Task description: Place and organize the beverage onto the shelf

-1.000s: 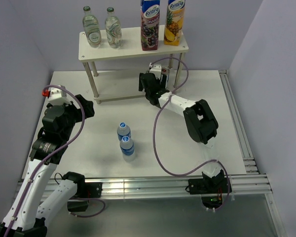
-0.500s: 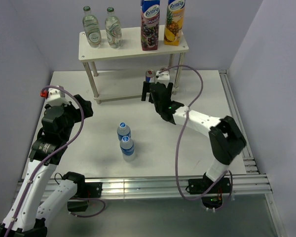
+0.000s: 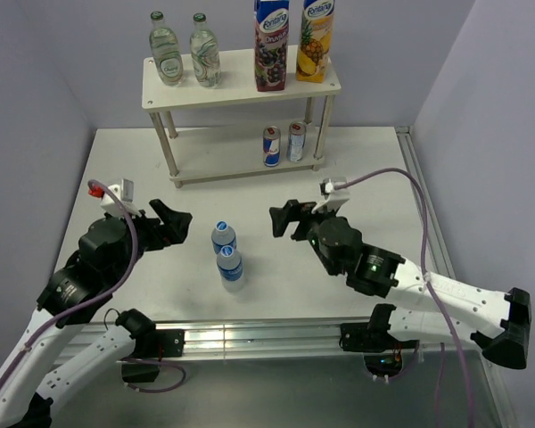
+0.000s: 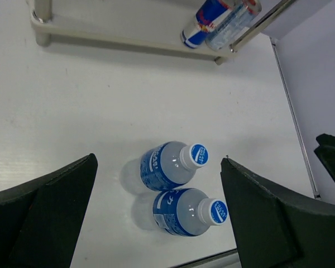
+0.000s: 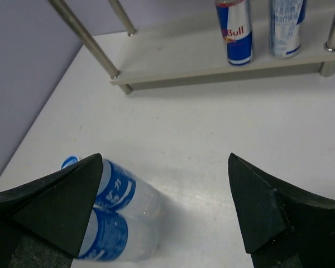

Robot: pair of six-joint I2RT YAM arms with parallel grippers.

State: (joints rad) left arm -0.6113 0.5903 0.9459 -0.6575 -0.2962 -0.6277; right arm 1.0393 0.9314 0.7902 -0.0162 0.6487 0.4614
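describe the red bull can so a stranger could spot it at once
Find the cream two-tier shelf at the far side of the table. On its lower board, toward the right, two cans stand side by side. The Red Bull can is the left one, dark blue and silver; the other can is pale.

A white table (image 3: 374, 169) fills a corner of pale lavender walls: a back wall (image 3: 89, 53), a left wall (image 3: 27, 134) and a right wall (image 3: 490, 107). Slotted aluminium rails run along the table's near edge (image 3: 250, 334) and its right edge (image 3: 416, 174). A grey surface (image 3: 276, 392) lies just beyond the near rail.
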